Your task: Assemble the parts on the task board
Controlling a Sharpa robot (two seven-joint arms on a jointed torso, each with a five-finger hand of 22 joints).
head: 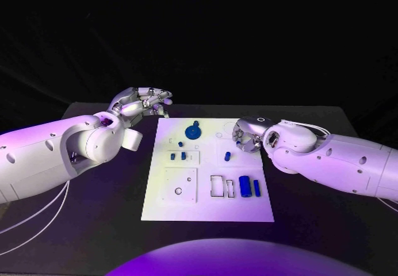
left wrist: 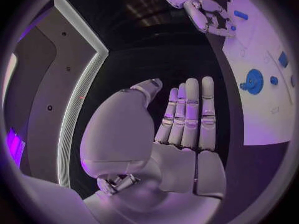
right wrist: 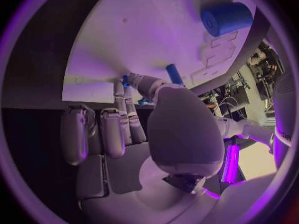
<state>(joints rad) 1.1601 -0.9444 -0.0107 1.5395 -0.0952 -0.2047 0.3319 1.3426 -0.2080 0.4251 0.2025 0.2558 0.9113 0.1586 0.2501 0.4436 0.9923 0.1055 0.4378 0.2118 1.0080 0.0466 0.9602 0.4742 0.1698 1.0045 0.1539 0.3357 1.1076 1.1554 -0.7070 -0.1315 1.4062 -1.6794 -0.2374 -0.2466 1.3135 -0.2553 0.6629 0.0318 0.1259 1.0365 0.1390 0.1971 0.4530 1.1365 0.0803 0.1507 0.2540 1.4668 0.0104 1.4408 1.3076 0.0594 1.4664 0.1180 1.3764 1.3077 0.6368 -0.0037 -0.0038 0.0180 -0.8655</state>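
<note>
Task board matt white; parts smooth blue plastic.

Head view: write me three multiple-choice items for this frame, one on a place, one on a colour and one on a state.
1. Where is the round part? A) far end of the task board B) its near end C) the bare table
2. The parts are: A) grey B) blue C) red
3. The left hand: A) holds a part B) presses the board C) is open, holding nothing

A: it sits by the board's far edge. B: the cylinder and the rest show blue. C: its fingers are straight with nothing in them.
</note>
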